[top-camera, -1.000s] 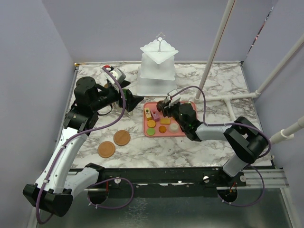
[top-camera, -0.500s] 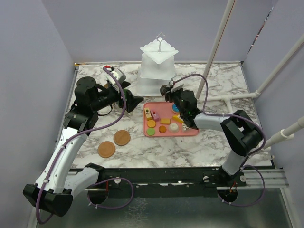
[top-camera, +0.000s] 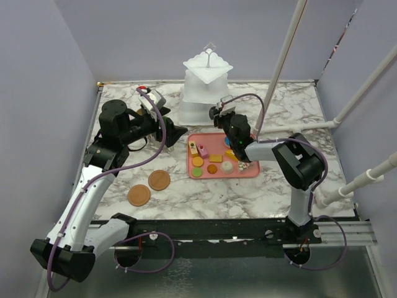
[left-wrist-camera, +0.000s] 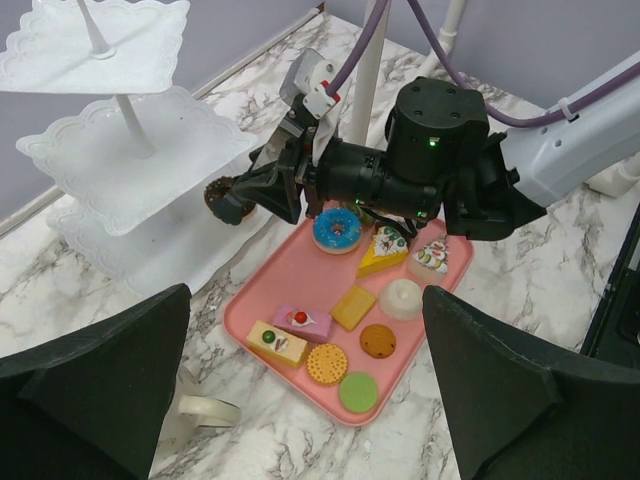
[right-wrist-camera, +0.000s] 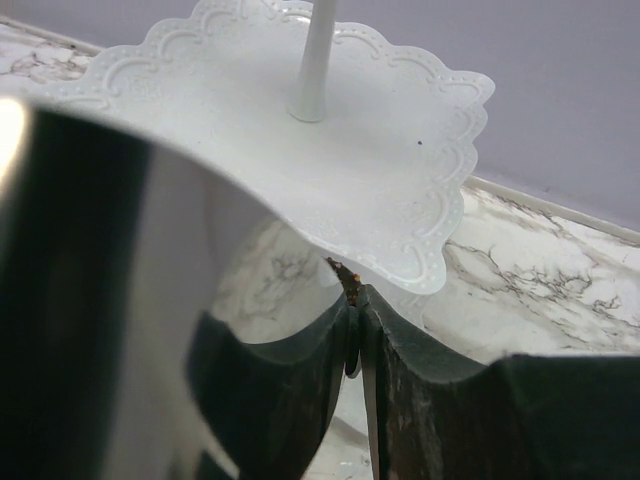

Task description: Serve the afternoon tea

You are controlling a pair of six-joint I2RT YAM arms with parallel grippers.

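Wooden coasters point(top-camera: 159, 180) are laid nearest the arm bases, two of them just beside each other on the marble table point(top-camera: 298, 99). Nothing is set on them, and they are judged to be kept for the mugs, which cannot be made out with certainty.

Beyond them, a pink tray point(left-wrist-camera: 238, 318) is placed between the two arms as the supply. Most of the toy pastries are carried on it, among them a blue donut point(left-wrist-camera: 336, 229), a yellow cake slice point(left-wrist-camera: 381, 251) and a green macaron point(left-wrist-camera: 358, 392).

The left gripper point(top-camera: 175, 130) is held released, its fingers spread wide with nothing between them. It hovers beside the tray's left edge, and this is taken as waiting clear of the other arm's reach.

The right gripper point(left-wrist-camera: 250, 192) is clenched on a small brown pastry point(left-wrist-camera: 222, 199), pinched between the fingers so that much of it is hidden. It is stretched past the tray's far edge to the white three-tier stand point(top-camera: 201, 93) at the back.

The pastry is held at the rim of the lowest tier, under the lip of the middle one; whether it touches cannot be told. A low, sideways approach is judged necessary because of that overhang. No pastry is seen on the tiers that show.
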